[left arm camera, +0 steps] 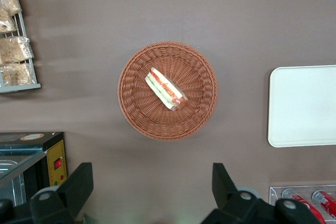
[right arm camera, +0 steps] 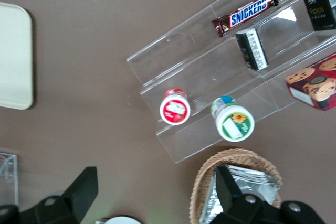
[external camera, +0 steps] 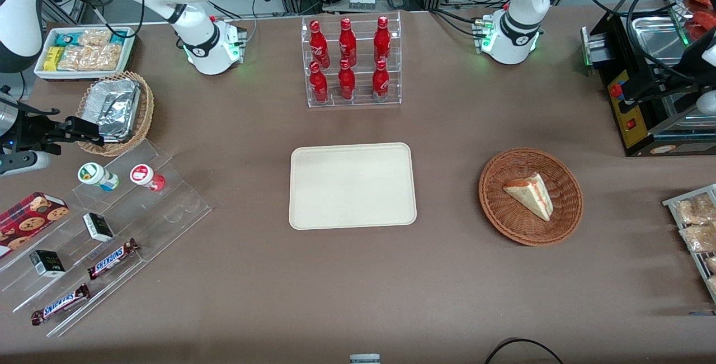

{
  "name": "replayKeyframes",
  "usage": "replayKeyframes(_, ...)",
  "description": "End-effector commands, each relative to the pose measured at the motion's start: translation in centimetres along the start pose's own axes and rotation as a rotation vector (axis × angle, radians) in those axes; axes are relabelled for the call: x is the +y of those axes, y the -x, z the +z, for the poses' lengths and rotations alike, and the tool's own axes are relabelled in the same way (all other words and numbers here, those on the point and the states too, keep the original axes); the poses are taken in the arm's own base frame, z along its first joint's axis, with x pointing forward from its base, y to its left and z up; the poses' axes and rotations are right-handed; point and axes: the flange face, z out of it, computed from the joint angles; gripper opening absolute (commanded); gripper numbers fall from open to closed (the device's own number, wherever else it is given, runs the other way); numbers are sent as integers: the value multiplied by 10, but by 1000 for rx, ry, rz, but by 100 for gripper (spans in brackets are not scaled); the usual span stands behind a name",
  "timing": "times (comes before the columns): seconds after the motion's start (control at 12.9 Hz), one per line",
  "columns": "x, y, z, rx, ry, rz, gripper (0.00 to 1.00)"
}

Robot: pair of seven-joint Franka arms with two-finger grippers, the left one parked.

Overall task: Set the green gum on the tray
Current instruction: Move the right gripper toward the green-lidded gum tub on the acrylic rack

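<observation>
The green gum [external camera: 96, 175] is a small bottle with a white lid bearing a green and yellow mark. It stands on the top step of a clear stepped stand [external camera: 168, 207], beside a like bottle with a red lid [external camera: 146, 176]. It also shows in the right wrist view [right arm camera: 234, 121]. The cream tray [external camera: 352, 185] lies bare at the table's middle; its rim shows in the right wrist view [right arm camera: 13, 56]. My right gripper [external camera: 84, 131] hangs open and empty above the edge of a wicker basket, farther from the front camera than the green gum. It also shows in the right wrist view [right arm camera: 156, 182].
The wicker basket [external camera: 146, 108] holds a foil container. The stand also carries Snickers bars [external camera: 112, 258], small black boxes [external camera: 98, 226] and a cookie box [external camera: 31, 216]. A white bin of snack packets [external camera: 84, 51], a rack of red bottles [external camera: 349, 62] and a sandwich basket [external camera: 530, 196] stand around.
</observation>
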Motion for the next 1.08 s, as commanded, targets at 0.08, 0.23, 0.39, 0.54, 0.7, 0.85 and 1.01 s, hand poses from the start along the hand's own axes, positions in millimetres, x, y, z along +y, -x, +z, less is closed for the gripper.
replayKeyframes(0.08, 44, 14, 26, 50, 40, -174, 100)
replayKeyframes(0.23, 61, 18, 46, 77, 53, -218, 100)
replayKeyframes(0.39, 70, 20, 62, 94, 65, -259, 100)
replayKeyframes(0.54, 69, 21, 81, 96, 68, -289, 100)
replayKeyframes(0.7, 76, 26, 104, 126, 83, -310, 100)
replayKeyframes(0.85, 84, 26, 117, 163, 105, -319, 100)
replayKeyframes(1.01, 88, 22, 127, 172, 108, -312, 100)
